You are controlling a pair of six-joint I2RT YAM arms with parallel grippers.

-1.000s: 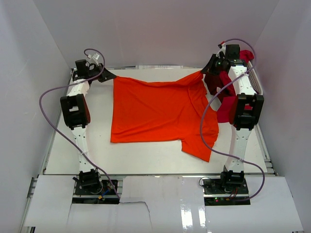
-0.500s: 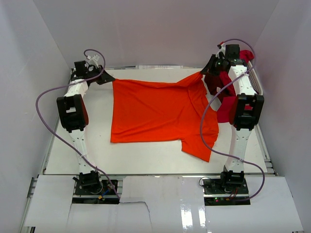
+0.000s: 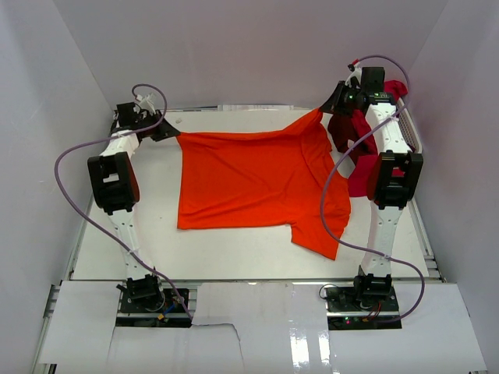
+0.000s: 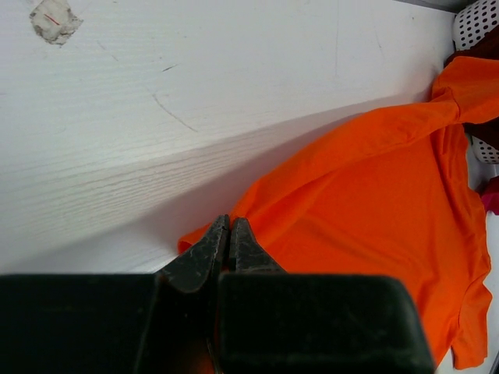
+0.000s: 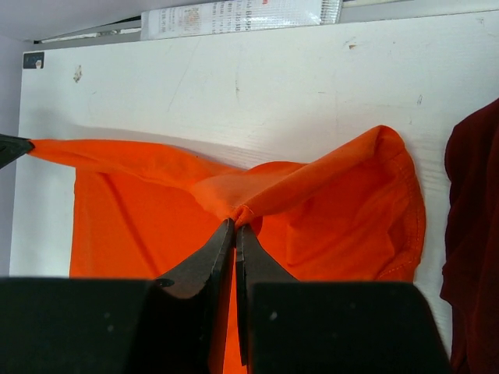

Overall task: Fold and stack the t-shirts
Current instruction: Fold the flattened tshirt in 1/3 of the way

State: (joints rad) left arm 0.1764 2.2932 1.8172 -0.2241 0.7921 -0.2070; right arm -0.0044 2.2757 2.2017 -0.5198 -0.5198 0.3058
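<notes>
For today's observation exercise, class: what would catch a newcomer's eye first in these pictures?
The bright orange cloth t-shirt lies spread mid-table, its far edge pinched and lifted by the left gripper and right gripper. At far right, dark maroon shirts bunch against the white plastic basket.

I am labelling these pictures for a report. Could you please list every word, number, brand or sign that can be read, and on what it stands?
No text can be quoted: nothing is legible in any view.
White strip at the far edge of the table: rows of small dark print, too small and blurred to read.
Orange t-shirt: no print or label visible.
</notes>
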